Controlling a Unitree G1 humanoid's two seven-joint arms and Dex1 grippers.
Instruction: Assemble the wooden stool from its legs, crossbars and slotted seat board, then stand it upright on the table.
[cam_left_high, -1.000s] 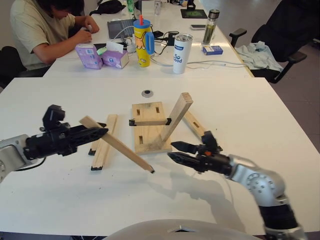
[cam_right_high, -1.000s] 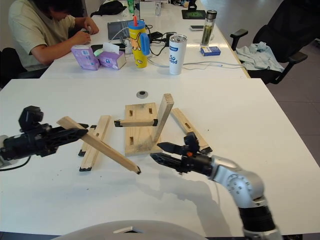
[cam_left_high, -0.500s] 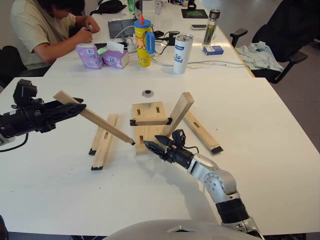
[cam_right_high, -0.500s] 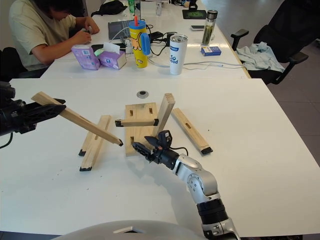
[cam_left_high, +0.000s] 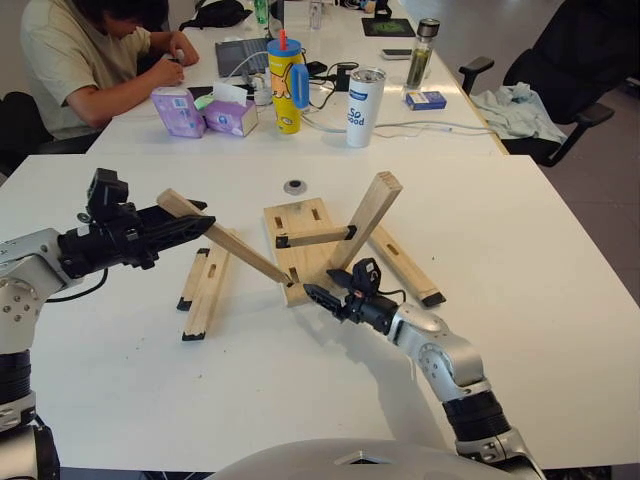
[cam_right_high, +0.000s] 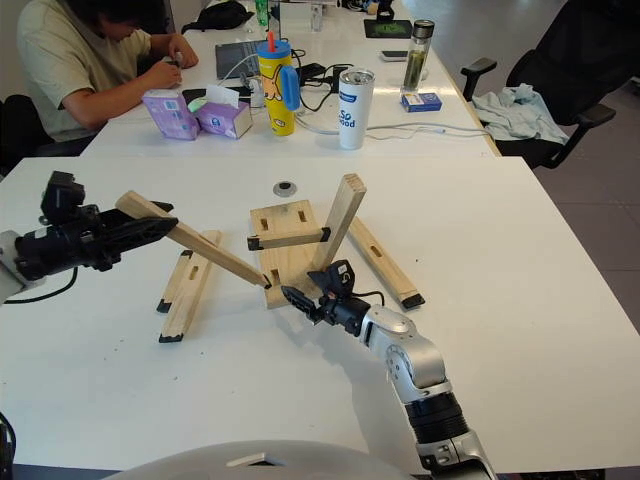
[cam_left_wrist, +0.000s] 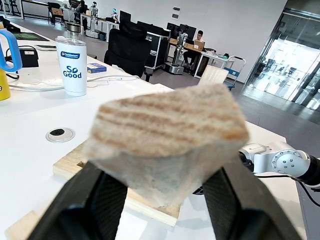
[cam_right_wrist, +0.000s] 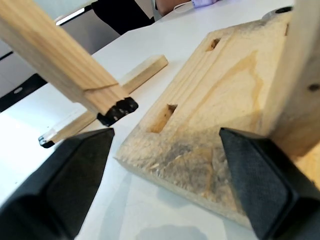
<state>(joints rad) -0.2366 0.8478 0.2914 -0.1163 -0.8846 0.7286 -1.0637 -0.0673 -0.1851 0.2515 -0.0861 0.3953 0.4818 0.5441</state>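
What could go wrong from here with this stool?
1. The leg in the left end effector is tilted, its tip off the slot in the seat board; pushing could shove it.
2. That might topple the standing leg and crossbar.
3. The open right end effector sits near the tip; they may collide.

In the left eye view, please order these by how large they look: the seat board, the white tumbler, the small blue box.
1. seat board, largest
2. white tumbler
3. blue box, smallest
The last two stand farther from the camera, so true sizes are unsure.
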